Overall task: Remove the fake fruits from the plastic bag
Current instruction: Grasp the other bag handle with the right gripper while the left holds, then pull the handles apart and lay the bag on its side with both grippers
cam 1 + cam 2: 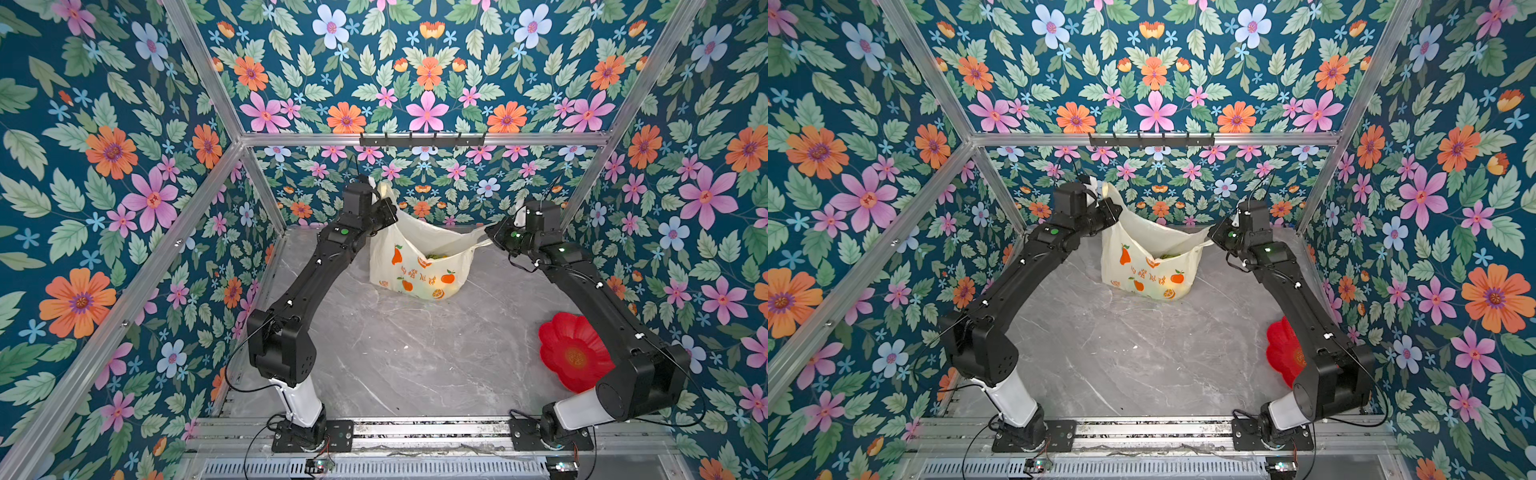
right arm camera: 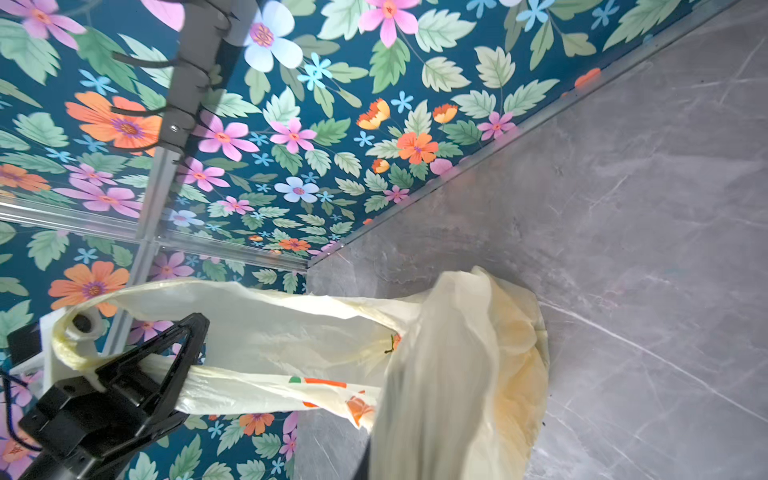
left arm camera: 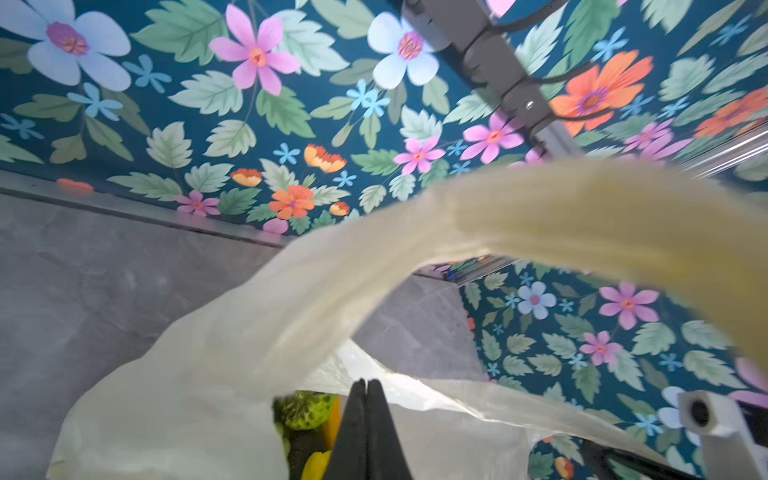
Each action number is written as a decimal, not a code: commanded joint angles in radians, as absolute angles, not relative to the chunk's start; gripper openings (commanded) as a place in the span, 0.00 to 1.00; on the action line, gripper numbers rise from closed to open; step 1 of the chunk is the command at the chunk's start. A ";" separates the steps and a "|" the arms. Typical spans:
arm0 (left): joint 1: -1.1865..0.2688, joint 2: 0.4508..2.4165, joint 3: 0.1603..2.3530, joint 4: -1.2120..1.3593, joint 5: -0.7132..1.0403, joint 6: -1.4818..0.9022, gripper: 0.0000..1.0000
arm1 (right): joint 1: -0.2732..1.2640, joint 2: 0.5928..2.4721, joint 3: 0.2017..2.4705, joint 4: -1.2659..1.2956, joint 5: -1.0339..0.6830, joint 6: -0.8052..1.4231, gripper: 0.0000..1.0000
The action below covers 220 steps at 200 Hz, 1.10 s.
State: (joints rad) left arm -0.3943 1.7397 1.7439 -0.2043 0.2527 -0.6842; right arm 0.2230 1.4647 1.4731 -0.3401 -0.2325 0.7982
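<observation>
The thin, crinkly, cream-yellow plastic bag with orange fruit prints stands on the grey marble-patterned counter, near the back wall and between the two arms. The left pincer is closed, with its jaws pressed together on nothing; one loop handle hangs around it, behind the jaws, and is held raised. The right pincer is mostly covered by film in its own wrist view. In both top views the other handle is drawn taut to it, so it is judged to be clamped on that handle.

The small plastic fake fruits are found inside the bag, and none is seen on the counter. A bumpy bright green fruit and a yellow fruit are visible through the mouth in the left wrist view.

The step in hand is judged to be the opening of the mouth. To do it well, the handles should be pulled apart evenly and gently, because such thin film can be torn or can slip out. The bottom should be left resting on the counter, so that nothing is spilled. The mouth should be made wide before one pincer is released to reach in.
</observation>
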 commanded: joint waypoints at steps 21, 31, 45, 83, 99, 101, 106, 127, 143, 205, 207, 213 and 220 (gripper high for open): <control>-0.391 1.552 1.439 0.145 0.250 -0.774 0.02 | 0.223 1.353 1.393 -0.331 -0.210 0.744 0.00; -0.391 1.494 1.327 0.213 0.237 -0.787 0.02 | 0.223 1.322 1.336 -0.315 -0.209 0.738 0.00; -0.391 1.444 1.214 0.226 0.217 -0.791 0.03 | 0.225 1.286 1.240 -0.285 -0.224 0.736 0.00; -0.316 1.451 0.999 0.163 0.250 -0.845 0.02 | 0.235 1.229 0.971 -0.234 -0.235 0.747 0.00; -0.273 1.476 0.905 0.159 0.249 -0.864 0.01 | 0.242 1.233 0.877 -0.227 -0.225 0.750 0.00; -0.270 1.481 0.898 0.157 0.248 -0.864 0.00 | 0.245 1.234 0.868 -0.227 -0.223 0.750 0.00; -0.261 1.491 0.881 0.150 0.248 -0.863 0.00 | 0.248 1.238 0.846 -0.227 -0.218 0.751 0.00; -0.250 1.545 0.857 0.111 0.225 -0.839 0.01 | 0.262 1.255 0.787 -0.228 -0.173 0.744 0.00; -0.232 1.597 0.863 0.092 0.248 -0.844 0.00 | 0.263 1.283 0.781 -0.246 -0.129 0.745 0.00; -0.268 1.507 0.865 0.013 0.182 -0.756 0.32 | 0.317 1.322 0.897 -0.289 -0.094 0.691 0.00; -0.268 1.502 0.862 0.013 0.181 -0.755 0.34 | 0.318 1.323 0.899 -0.290 -0.092 0.689 0.00; -0.268 1.480 0.844 0.007 0.172 -0.755 0.39 | 0.321 1.325 0.902 -0.293 -0.089 0.689 0.00; -0.270 1.453 0.822 0.001 0.160 -0.755 0.46 | 0.322 1.325 0.902 -0.295 -0.087 0.691 0.00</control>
State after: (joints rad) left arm -0.2691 1.5116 0.8654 0.0486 0.2176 -0.7845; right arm 0.3126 1.3182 0.8871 -0.2714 -0.1276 0.7197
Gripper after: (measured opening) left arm 0.372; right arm 0.063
